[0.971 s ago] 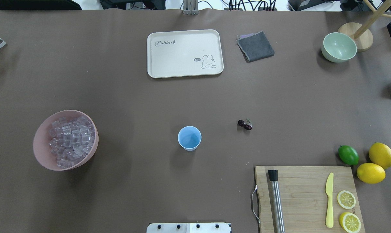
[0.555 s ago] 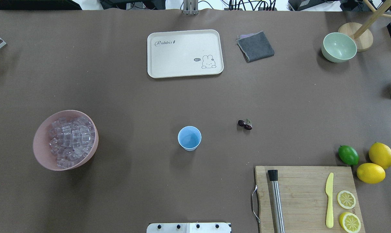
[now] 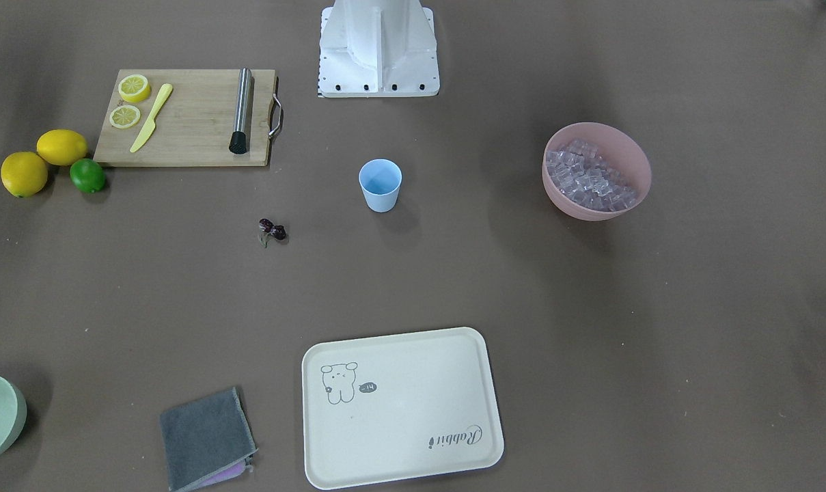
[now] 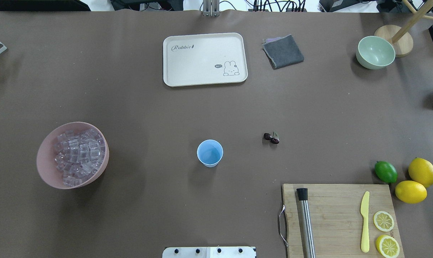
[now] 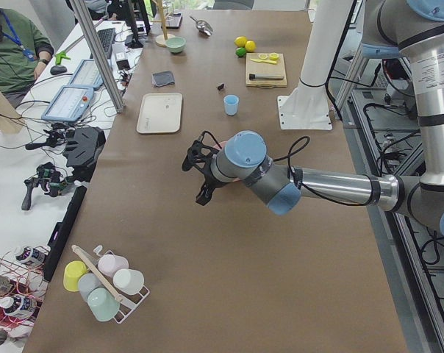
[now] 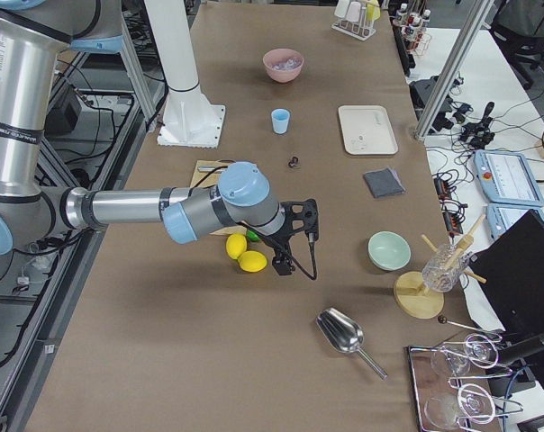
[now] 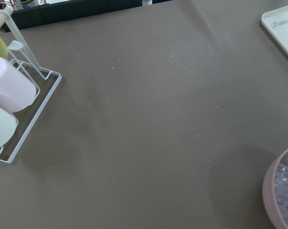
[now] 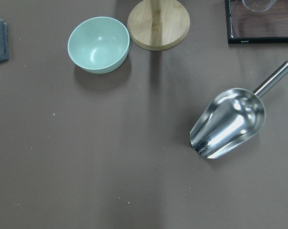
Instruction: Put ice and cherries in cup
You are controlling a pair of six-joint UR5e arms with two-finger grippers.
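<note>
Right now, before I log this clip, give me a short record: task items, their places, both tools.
cup: upright, central, looks empty
ice: piled in the pink bowl, robot's left side
cherries: on the table, robot's right of the cup, apart from it
left tool: raised over the table's left end; open
right tool: raised over the right end; open
progress: nothing in the cup yet

Brown-covered counter. Adjoining white desk carries tablets and cables. Aluminium frame post alongside. Lighting even.
</note>
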